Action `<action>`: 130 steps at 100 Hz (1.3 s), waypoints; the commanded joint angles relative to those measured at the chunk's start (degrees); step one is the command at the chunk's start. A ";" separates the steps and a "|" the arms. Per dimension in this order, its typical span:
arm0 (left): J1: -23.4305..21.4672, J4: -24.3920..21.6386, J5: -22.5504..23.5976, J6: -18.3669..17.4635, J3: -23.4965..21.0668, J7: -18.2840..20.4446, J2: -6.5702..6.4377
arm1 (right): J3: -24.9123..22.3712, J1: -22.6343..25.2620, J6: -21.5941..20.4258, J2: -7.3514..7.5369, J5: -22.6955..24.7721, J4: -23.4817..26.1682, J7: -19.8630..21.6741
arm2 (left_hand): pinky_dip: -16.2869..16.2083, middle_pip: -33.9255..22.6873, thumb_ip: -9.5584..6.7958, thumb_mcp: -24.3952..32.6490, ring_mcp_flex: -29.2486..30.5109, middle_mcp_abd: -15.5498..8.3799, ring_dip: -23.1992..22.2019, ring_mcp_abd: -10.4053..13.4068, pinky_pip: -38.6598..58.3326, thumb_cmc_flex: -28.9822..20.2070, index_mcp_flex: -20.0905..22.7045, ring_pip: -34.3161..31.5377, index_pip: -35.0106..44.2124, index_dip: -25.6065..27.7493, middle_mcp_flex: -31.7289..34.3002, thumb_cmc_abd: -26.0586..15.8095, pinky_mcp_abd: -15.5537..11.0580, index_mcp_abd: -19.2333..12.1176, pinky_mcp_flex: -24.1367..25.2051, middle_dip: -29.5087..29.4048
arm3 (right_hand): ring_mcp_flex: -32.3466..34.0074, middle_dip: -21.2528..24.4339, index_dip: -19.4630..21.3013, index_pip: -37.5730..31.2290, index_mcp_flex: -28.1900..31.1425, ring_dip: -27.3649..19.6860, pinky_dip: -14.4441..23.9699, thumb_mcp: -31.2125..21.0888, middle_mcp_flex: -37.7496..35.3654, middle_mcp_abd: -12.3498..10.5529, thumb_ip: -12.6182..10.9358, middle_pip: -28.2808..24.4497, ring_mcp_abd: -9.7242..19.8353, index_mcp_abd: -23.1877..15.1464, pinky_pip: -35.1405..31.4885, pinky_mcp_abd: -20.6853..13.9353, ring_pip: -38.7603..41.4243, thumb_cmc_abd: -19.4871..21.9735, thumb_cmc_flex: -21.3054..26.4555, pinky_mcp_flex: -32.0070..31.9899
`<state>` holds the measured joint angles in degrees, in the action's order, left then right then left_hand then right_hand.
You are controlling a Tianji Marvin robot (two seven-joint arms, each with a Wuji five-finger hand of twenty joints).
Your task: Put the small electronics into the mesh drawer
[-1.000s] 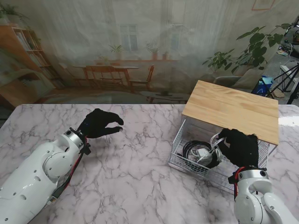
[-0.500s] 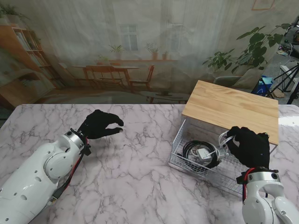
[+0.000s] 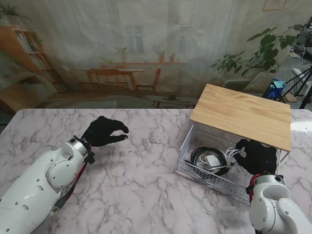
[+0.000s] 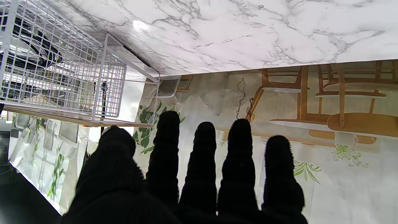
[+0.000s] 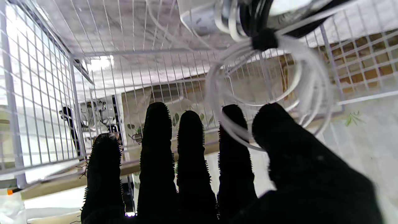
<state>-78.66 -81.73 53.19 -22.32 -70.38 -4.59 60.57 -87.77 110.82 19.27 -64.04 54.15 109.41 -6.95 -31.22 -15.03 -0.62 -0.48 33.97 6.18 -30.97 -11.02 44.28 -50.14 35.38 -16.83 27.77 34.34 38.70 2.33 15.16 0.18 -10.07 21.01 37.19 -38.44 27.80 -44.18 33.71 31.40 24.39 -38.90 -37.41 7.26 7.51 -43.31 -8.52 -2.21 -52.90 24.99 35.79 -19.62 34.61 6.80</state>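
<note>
The white mesh drawer [image 3: 191, 168] stands pulled out from under a wooden-topped unit [image 3: 242, 114]. In it lie a black coiled cable [image 3: 199, 155] and a white charger [image 3: 213, 160]. My right hand [image 3: 257, 156] is inside the drawer at its right end. A white coiled cable [image 3: 232, 153] runs from the charger to this hand. In the right wrist view its loop [image 5: 267, 84] passes between my thumb and index finger [image 5: 233, 130], which are opening; the other fingers are straight. My left hand [image 3: 103, 130] hovers open over the marble table [image 3: 141, 195], holding nothing.
The wooden top overhangs the back of the drawer, right above my right hand. The drawer's mesh walls [image 5: 37, 102] close in around the fingers. A printed backdrop hangs behind the table's far edge. A tripod [image 3: 302, 83] stands at the far right.
My right hand moved right and slightly deeper under the wooden top, drawing the white cable's loop to the right inside the drawer, then sank a little. The left arm stayed still.
</note>
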 commanded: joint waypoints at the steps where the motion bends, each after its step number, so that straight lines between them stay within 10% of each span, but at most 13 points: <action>1: -0.13 -0.04 -0.08 0.31 0.26 0.90 0.02 | 0.44 -0.04 0.92 0.43 1.33 -0.36 1.69 | -0.80 1.14 -0.10 0.02 0.28 0.58 -0.40 -0.50 0.96 -0.76 -0.25 -0.72 -0.41 0.15 0.37 -1.41 1.91 0.55 0.96 0.52 | -2.04 3.06 1.25 9.06 0.18 -1.69 0.89 -1.86 3.26 0.99 -3.47 3.70 -0.61 3.85 1.28 -1.06 -4.74 -1.99 -5.30 -1.33; 22: -0.15 0.11 -0.19 0.33 0.31 0.68 0.06 | 1.13 -0.70 1.83 1.13 4.39 -0.22 5.23 | -0.82 1.05 -0.11 0.01 0.29 0.05 -0.43 -0.47 0.96 -0.76 -0.26 -0.76 -0.35 0.13 0.46 -1.44 1.89 0.62 0.98 0.56 | -4.44 9.46 -2.36 22.41 -4.56 -3.56 1.33 2.59 8.67 2.84 -2.27 9.38 -1.43 9.35 1.92 -0.84 -8.91 -5.89 -14.47 -1.74; 34: -0.13 0.23 -0.26 0.39 0.41 0.60 0.08 | 1.90 -1.77 2.25 0.66 3.35 -0.74 2.00 | -0.84 1.06 -0.11 0.03 0.29 0.49 -0.45 -0.51 0.98 -0.88 -0.29 -0.79 -0.32 0.13 0.28 -1.40 1.91 0.51 0.98 0.57 | -4.26 11.98 -1.98 24.48 -5.31 -3.78 1.96 9.65 9.35 3.08 -3.63 9.33 -1.65 9.35 1.75 -1.13 -9.18 8.65 -2.28 -1.27; 46: -0.13 0.27 -0.33 0.43 0.49 0.72 0.07 | 1.73 -2.19 1.95 0.81 4.52 -0.14 2.48 | -0.85 1.02 -0.12 0.04 0.29 0.59 -0.45 -0.57 0.99 -0.87 -0.25 -0.79 -0.29 0.10 0.37 -1.41 1.94 0.71 0.98 0.58 | -4.93 12.62 -0.82 23.28 -10.28 -4.04 2.50 5.51 11.84 2.84 -3.89 9.06 -1.40 5.37 1.14 -1.33 -9.33 10.89 1.72 -1.24; 51: -0.11 0.32 -0.33 0.41 0.53 0.70 0.07 | 1.42 -2.20 1.36 1.10 5.29 0.44 4.57 | -0.86 0.99 -0.12 0.03 0.32 0.59 -0.46 -0.58 1.01 -0.87 -0.23 -0.81 -0.28 0.09 0.43 -1.40 1.92 0.62 0.97 0.58 | -5.60 13.37 -1.02 23.80 -15.28 -4.55 2.48 -3.90 14.48 2.19 -5.67 9.20 -1.11 6.07 1.44 -1.19 -10.13 3.95 1.53 -1.65; 60: -0.08 0.38 -0.44 0.38 0.59 0.69 0.09 | 1.40 -2.74 1.28 1.26 4.95 0.94 6.37 | -0.86 0.94 -0.12 0.01 0.32 -0.32 -0.47 -0.53 0.99 -0.84 -0.29 -0.82 -0.28 0.07 0.50 -1.46 1.94 0.60 1.02 0.59 | -6.13 13.60 1.87 21.45 -20.46 -5.08 2.28 -26.70 17.26 1.33 -17.74 7.55 -0.61 8.65 1.81 -0.29 -10.81 -6.03 -1.23 -2.25; 82: 0.00 0.61 -0.47 0.27 0.70 0.60 0.09 | 1.13 -3.28 1.66 1.66 4.37 1.82 10.30 | -0.88 0.75 -0.16 0.08 0.40 0.13 -0.50 -0.55 1.00 -1.10 -0.20 -0.88 -0.08 0.11 0.47 -1.32 2.02 0.61 1.02 0.69 | -8.35 15.83 2.28 23.85 -21.90 -6.11 1.94 -32.44 21.00 1.97 -25.21 9.25 -0.60 11.10 3.26 1.25 -12.92 -8.73 -5.38 -4.07; 88: 0.02 0.67 -0.45 0.25 0.71 0.50 0.10 | 0.63 -2.96 1.46 1.93 4.38 2.69 12.89 | -0.89 0.60 -0.16 0.05 0.41 -1.20 -0.51 -0.47 1.02 -1.08 -0.21 -0.90 -0.03 0.11 0.67 -1.33 1.94 0.56 0.99 0.73 | -9.83 17.02 1.82 26.67 -22.72 -6.95 1.68 -24.50 22.69 2.53 -22.64 11.23 -1.15 11.99 4.47 1.91 -14.93 -7.14 -9.17 -5.04; 98: 0.06 0.75 -0.47 0.24 0.76 0.41 0.11 | -0.04 -2.73 1.35 2.20 3.71 3.69 15.58 | -0.90 0.57 -0.19 0.12 0.43 -0.45 -0.52 -0.45 1.06 -1.27 -0.14 -0.91 0.09 0.13 0.56 -1.22 1.87 0.60 0.93 0.73 | -10.15 17.78 1.68 31.19 -21.53 -7.24 1.90 1.04 23.07 2.95 -5.36 12.95 -1.70 12.30 5.61 2.51 -16.87 -4.00 -16.16 -5.55; 130: -0.05 0.85 -0.57 0.40 0.82 0.32 0.14 | -0.34 -2.21 0.49 1.93 2.23 4.49 13.93 | -0.88 0.33 -0.17 0.07 0.34 -1.34 -0.52 -0.51 0.99 -1.20 -0.23 -0.90 0.23 -0.03 0.57 -1.41 1.85 0.63 1.06 0.75 | -10.78 17.73 3.21 31.04 -17.66 -8.65 2.30 10.39 21.48 3.38 -3.41 14.00 -2.63 9.41 6.48 1.16 -20.22 1.79 -19.59 -5.48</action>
<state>-78.66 -81.03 52.86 -22.18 -69.70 -4.89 60.58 -87.60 108.39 20.51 -62.02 56.41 112.80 8.47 -31.24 -15.03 -0.62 -0.48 33.97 5.83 -31.00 -11.02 44.28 -50.18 35.38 -16.84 27.76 34.34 38.70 2.33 15.17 0.21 -10.04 21.02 27.31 -20.95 30.25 -16.22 16.53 23.62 26.30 -29.57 -19.44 9.78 3.53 -34.15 -10.34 6.40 -47.47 25.68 19.78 -18.63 15.08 2.37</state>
